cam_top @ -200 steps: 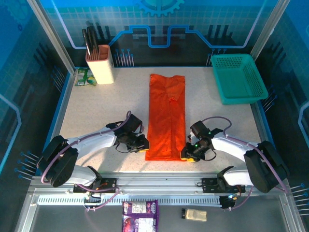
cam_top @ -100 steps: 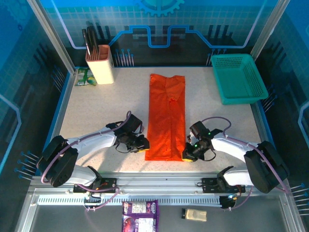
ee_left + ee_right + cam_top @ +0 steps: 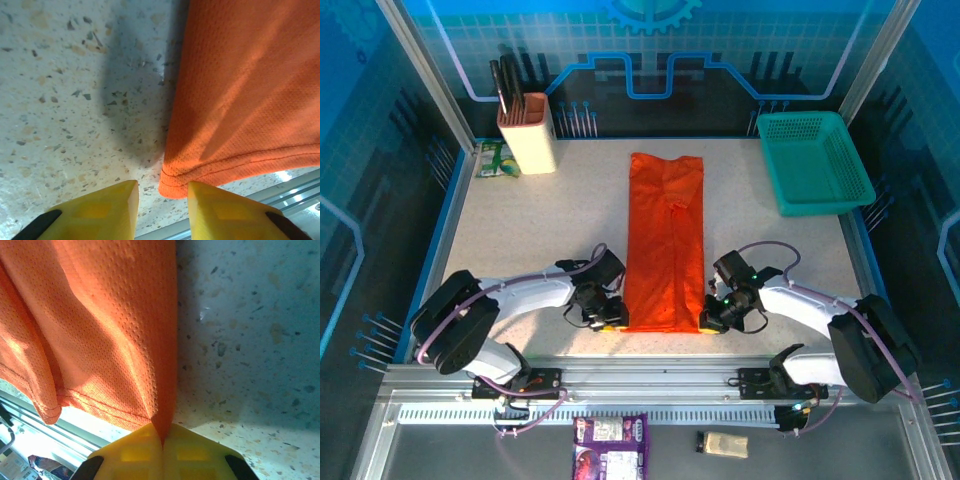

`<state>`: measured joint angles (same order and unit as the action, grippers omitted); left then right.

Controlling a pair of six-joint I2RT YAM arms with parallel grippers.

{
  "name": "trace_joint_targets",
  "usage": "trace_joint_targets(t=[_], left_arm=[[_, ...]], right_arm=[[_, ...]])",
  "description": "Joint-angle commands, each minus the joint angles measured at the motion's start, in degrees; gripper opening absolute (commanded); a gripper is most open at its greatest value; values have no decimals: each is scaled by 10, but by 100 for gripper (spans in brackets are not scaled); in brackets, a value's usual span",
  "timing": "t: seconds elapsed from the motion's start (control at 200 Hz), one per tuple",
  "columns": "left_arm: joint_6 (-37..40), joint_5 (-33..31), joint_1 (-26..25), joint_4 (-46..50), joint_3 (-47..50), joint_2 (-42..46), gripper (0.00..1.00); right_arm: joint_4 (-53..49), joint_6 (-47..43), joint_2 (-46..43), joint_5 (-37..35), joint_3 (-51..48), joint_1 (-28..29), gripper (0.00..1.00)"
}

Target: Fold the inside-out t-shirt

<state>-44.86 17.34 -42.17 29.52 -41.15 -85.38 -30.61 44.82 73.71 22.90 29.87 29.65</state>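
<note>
1. An orange shirt [image 3: 665, 240], folded into a long narrow strip, lies down the middle of the table [image 3: 520, 230]. Its far end stops short of the far edge and its hem sits at the near edge.
2. Bare table lies open on both sides of the strip.
3. A teal mesh basket [image 3: 815, 160] sits at the far right corner and a cream knife block [image 3: 527, 135] at the far left corner, both well apart from the shirt.
4. The left claw [image 3: 610, 318] is at the shirt's near left corner. Its yellow fingers [image 3: 95, 212] stand partly apart, with the hem corner just at the gap and nothing gripped.
5. The right claw [image 3: 712, 320] is at the near right corner. Its yellow fingers [image 3: 195, 452] are pressed together, pinching the shirt's right edge, which rises into them as a sharp ridge.
6. The cloth is thin, with a fine pinhole knit and a double-stitched hem. The table is smooth, pale and stone-flecked.
</note>
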Motion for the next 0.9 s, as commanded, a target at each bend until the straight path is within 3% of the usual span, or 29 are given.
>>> trace_joint_targets(t=[0.0,0.595,0.896], left_arm=[[-1,7,-7,-10,-15,-12,32],[-14,27,-19,-32,-31,-28,22],[-8,14,-18,-7,-38,-46,24]], right_arm=[[-17,7,-8,-2,-3,10,6],[-13,11,-8,1,-4,13,7],[-17,10,-8,1,-1,13,7]])
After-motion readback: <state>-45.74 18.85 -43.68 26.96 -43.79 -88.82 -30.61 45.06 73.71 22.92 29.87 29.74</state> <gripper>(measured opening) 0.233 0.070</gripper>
